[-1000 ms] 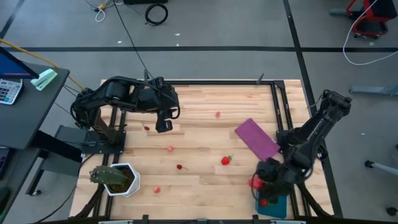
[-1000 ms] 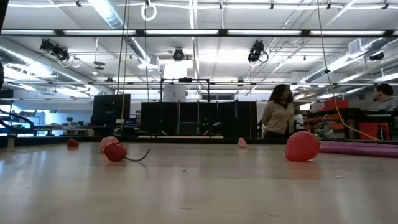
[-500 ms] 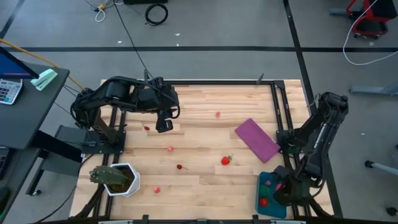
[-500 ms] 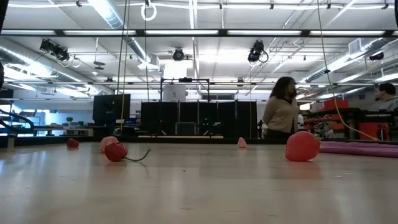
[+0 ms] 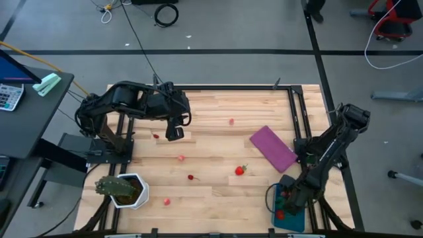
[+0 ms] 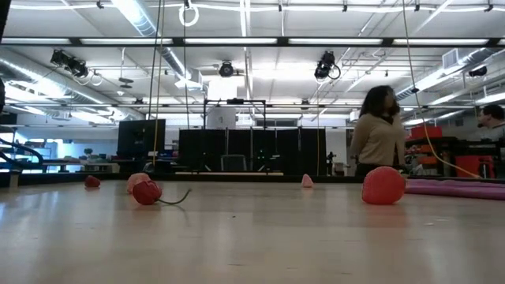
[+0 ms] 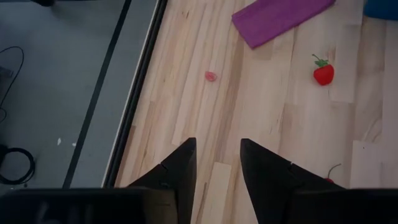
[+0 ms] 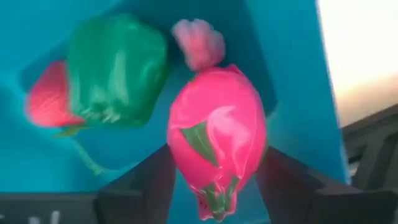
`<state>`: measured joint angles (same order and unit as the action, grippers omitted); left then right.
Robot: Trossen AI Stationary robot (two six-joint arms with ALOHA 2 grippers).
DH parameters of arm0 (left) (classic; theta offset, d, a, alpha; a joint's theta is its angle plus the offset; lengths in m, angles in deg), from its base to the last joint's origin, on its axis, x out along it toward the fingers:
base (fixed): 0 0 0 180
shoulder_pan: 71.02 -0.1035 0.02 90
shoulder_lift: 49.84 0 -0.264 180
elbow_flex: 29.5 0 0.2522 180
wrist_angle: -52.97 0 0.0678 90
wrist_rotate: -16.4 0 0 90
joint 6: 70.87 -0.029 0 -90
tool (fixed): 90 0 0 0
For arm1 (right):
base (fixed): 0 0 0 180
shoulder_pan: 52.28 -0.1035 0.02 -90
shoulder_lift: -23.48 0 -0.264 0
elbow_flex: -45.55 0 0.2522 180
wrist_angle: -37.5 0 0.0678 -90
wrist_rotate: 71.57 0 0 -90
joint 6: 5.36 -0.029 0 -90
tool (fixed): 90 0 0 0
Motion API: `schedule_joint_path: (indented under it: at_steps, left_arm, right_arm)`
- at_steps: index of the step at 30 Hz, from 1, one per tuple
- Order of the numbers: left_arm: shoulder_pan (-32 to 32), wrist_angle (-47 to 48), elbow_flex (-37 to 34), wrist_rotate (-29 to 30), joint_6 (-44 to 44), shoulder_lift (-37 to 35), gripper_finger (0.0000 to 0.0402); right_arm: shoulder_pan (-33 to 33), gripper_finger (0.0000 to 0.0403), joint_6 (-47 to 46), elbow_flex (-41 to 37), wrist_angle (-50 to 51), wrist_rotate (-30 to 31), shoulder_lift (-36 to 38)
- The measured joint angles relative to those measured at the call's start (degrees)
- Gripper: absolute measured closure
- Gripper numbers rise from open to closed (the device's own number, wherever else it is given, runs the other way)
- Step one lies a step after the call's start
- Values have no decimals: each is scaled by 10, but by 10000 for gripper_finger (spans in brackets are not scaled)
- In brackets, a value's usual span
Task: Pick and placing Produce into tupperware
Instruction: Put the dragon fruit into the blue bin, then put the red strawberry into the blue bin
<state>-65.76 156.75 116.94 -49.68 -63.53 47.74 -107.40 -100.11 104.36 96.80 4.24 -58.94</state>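
No brand, label or writing can be read on anything here. The right gripper (image 8: 214, 186) hangs low over the teal-blue tupperware (image 5: 289, 215), which sits at the table's near right corner with its long axis running from the near edge toward the far edge. Between the right gripper's dark fingers (image 8: 142, 183) sits a pink dragon-fruit piece (image 8: 216, 140), its long axis running up out of the fingers; the jaws stand apart on either side of it, and whether they press it cannot be told. Inside the tupperware lie a green piece (image 8: 118, 68), a red piece (image 8: 46, 96) partly under it, and a small pale pink piece (image 8: 199, 42). A purple sheet (image 5: 272, 147) lies slantwise near the right edge. Out on the table (image 5: 218, 132) rest a red strawberry (image 5: 240, 170) with its green cap, a cherry with a stem (image 5: 191, 177), and small pink bits. The left gripper (image 5: 174, 132) hovers near the far left corner, jaws apart and holding nothing. A white-potted plant (image 5: 124, 189) stands at the near left corner.
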Motion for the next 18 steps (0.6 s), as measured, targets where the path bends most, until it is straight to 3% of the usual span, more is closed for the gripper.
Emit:
schedule_joint_path:
  at_steps: [9, 18]
  left_arm:
    - [0, 0, 0, 0, 0, 0, 274]
    - [0, 0, 0, 0, 0, 0, 270]
  right_arm:
    - [53, 168, 48, -5, -2, -32, -16]
    - [61, 176, 0, -1, -1, -97, 60]
